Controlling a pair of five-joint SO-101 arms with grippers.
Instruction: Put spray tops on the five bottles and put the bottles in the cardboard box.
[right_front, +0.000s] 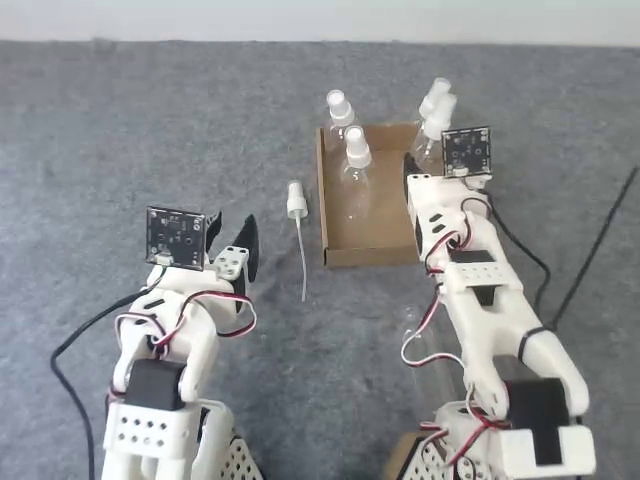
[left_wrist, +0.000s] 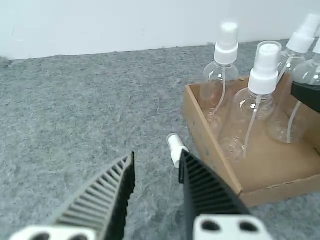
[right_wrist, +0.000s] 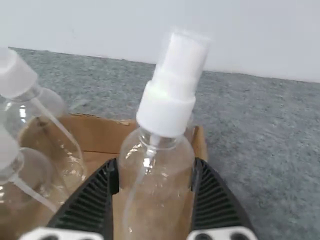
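**Capped bottle at the box corner, one spray top loose**

The right tool (right_wrist: 154, 172) is clamped on an upright spray bottle (right_wrist: 157, 150), nozzle up and long axis vertical, at the far right corner of the cardboard box (right_front: 325, 200), close to its neighbours. A crooked release could topple it into them. The left tool (left_wrist: 156, 159) is partly open by the loose spray top (right_front: 296, 205), which lies on the table, head away, tube trailing toward the arms.

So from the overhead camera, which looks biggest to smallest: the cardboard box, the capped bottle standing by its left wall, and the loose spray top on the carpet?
1. cardboard box, clearly largest.
2. capped bottle, bulkier.
3. loose spray top: longer with its tube, but much thinner, so these two are close.
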